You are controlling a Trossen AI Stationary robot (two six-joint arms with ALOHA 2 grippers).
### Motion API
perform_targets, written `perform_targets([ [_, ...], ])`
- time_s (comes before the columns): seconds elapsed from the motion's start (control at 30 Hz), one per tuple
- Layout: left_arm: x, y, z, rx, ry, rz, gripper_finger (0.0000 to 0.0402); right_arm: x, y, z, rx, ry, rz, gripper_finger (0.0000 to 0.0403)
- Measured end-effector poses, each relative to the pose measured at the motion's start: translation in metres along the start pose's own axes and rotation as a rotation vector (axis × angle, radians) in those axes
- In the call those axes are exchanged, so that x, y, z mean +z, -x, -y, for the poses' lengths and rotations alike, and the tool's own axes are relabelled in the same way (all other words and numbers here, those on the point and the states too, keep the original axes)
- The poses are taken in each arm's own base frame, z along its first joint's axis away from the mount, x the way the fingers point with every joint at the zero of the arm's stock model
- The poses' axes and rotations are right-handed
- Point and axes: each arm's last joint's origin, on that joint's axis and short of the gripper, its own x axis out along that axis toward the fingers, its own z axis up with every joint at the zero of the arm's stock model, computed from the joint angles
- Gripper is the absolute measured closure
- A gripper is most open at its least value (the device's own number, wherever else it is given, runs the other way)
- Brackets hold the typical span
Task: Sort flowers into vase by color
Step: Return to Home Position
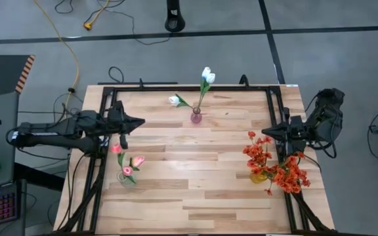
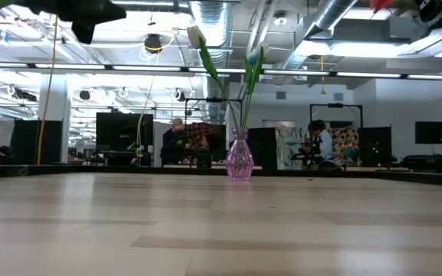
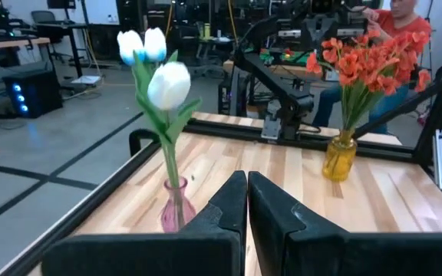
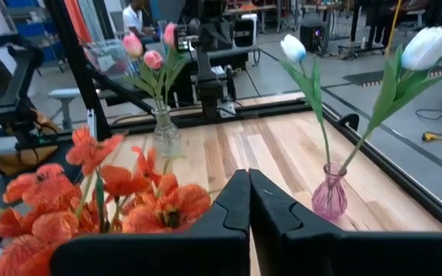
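White tulips stand with their stems in a pink vase at the table's far middle, also seen in the low view as the pink vase. Pink tulips sit in a clear vase at the near left. Red-orange blooms fill a yellow vase at the near right. My left gripper hovers shut over the left side, above the clear vase's far side. My right gripper hovers shut over the right side, by the orange blooms. In the wrist views, left gripper and right gripper hold nothing.
A black metal frame runs along the table's far edge and both sides. The wooden top between the three vases is bare. People sit at desks in the room beyond the table.
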Motion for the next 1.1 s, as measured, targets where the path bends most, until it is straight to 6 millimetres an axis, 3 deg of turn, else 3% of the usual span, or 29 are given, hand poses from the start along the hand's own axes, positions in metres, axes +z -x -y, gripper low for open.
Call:
perform_targets([
  [0.57, -0.054, 0.005, -0.005, -0.002, -0.001, 0.004, 0.0401, 0.011, -0.01, -0.005, -0.035, -0.002, 0.135, 0.0379],
  [0.77, -0.059, 0.002, -0.005, -0.003, -0.015, 0.029, 0.0401, 0.006, -0.022, -0.009, 0.025, 0.014, 0.189, 0.0379],
  [1.1, -0.059, 0.003, -0.005, -0.001, -0.084, 0.03, 0.0401, 0.009, -0.022, 0.003, 0.04, 0.062, 0.222, 0.0379],
])
